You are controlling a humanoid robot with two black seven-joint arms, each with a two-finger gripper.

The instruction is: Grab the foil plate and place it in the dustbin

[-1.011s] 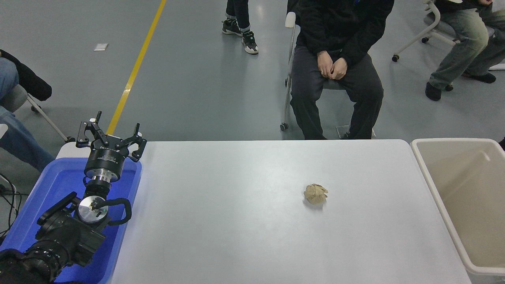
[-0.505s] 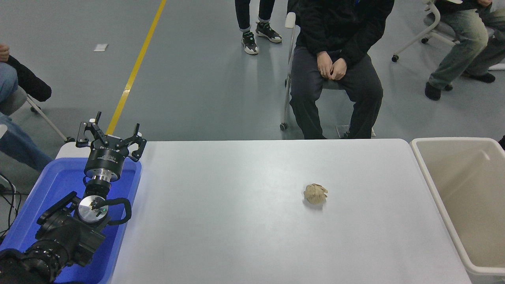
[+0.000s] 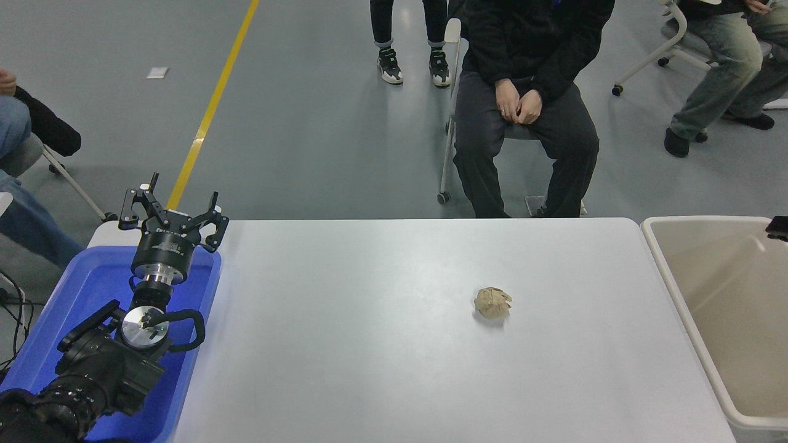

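The foil plate is not visible anywhere in the head view. The beige dustbin [image 3: 708, 219] stands against the table's right end, and what shows of its inside is bare. A small black part [image 3: 777, 226], apparently the tip of my right arm, pokes in from the right edge over the dustbin's far rim; too little of it shows to tell its state. My left gripper [image 3: 172, 212] is open and empty, parked over the far end of the blue bin [image 3: 92, 289] at the lower left.
A crumpled tan paper ball [image 3: 492, 303] lies right of centre on the white table [image 3: 369, 307]. A person sits on a chair [image 3: 523, 104] just beyond the far edge. Other people stand or sit further back.
The black part at the right edge has come a little further into view over the dustbin. A standing person's feet have shifted at the top. The left arm has not moved.
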